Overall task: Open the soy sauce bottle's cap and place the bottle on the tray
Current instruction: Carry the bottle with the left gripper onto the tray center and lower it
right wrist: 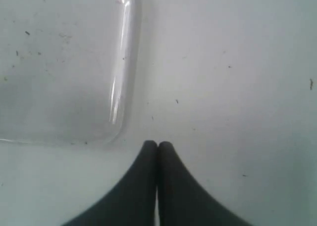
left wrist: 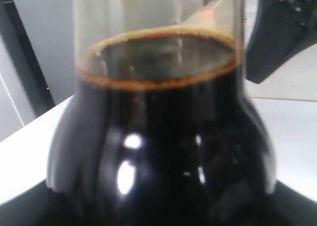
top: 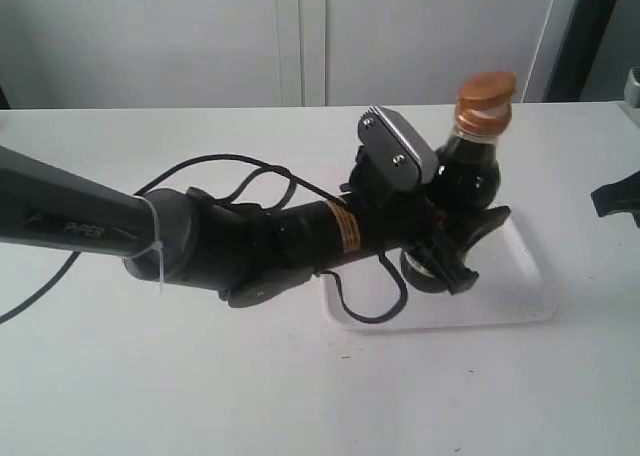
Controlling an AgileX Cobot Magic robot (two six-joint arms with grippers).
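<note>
1. We see the soy sauce bottle (top: 468,171) upright over the tray (top: 520,276), the left gripper (top: 455,244) clamped round its lower body. Whether the base touches the tray floor we can't tell; arm hides it.
2. The cap (top: 485,101) looks tilted, lid maybe flipped, but too blurry to call. If it's open, enough tilt spills dark sauce.
3. Left wrist view: liquid line sits at the base of the neck, so there's some margin. A jerky release or sideways drag could still slosh it out.
4. Risk: if the fingers open w/ the bottle not yet seated, it drops and may tip. Tall and narrow, so it topples easily.
5. Risk: the fingers could snag the glass on retreat and pull it over. We'd want them opened wide first, then backed straight off.
6. The right gripper (right wrist: 157,146) hangs w/ tips pressed together, holding nothing, over the table (right wrist: 223,62) just beside the tray's corner. It's no help if the bottle tips.
</note>
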